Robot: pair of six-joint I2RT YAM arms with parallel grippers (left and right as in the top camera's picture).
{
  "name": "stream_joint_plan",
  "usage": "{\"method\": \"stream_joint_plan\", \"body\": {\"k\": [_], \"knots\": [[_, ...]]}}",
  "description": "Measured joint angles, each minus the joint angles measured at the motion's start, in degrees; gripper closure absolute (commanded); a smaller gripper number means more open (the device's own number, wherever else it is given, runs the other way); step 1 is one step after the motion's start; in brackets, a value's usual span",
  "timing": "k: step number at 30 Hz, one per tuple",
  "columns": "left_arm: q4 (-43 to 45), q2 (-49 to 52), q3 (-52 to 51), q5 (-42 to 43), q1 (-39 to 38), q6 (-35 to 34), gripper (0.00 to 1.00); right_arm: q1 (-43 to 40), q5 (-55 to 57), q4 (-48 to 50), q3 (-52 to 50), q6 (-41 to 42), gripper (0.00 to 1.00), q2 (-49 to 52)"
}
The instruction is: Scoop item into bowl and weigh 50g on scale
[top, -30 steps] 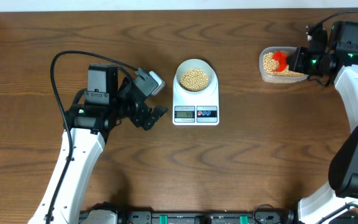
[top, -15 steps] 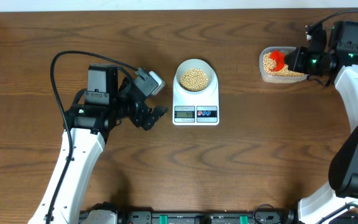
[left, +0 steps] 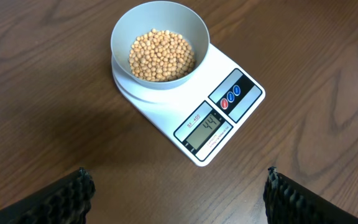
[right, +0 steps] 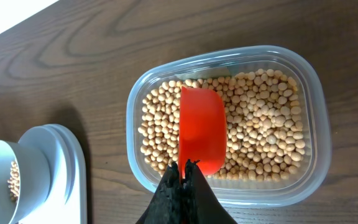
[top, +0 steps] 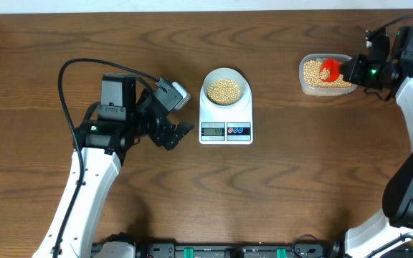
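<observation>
A white kitchen scale (top: 226,118) sits mid-table on dark wood; a small pale bowl (left: 124,32) stands on its far end, partly filled with tan beans (left: 161,56); the display (left: 205,126) on the near end appears to read forty-four, so a little more seems needed. Well to the right of the scale, and slightly farther back, lies a clear plastic tub (top: 303,84) holding more beans. The right gripper (right: 184,171) is pinched tight on the handle of a red scoop (right: 202,127); the scoop is down in the tub's beans, with beans showing in its cup; its long axis runs from the gripper leftward, pointing toward the scale. The left gripper (top: 181,112) waits just left of the scale, spread wide and holding nothing. The right arm is the nearer one to the tub; the next move likely means lifting the scoop, then carrying leftward across bare table to the bowl.
</observation>
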Motion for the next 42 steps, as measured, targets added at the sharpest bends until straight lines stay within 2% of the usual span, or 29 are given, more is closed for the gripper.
{"method": "stream_joint_plan", "body": {"k": [8, 23, 42], "knots": [[0.0, 0.0, 0.0, 0.0, 0.0, 0.0, 0.10, 0.0, -0.8, -0.4, 0.0, 0.0, 0.99, -1.8], [0.0, 0.0, 0.0, 0.0, 0.0, 0.0, 0.10, 0.9, -13.7, 1.8, 0.0, 0.0, 0.99, -4.0], [0.0, 0.0, 0.0, 0.0, 0.0, 0.0, 0.11, 15.8, -15.7, 9.9, 0.0, -0.2, 0.99, -4.0]]}}
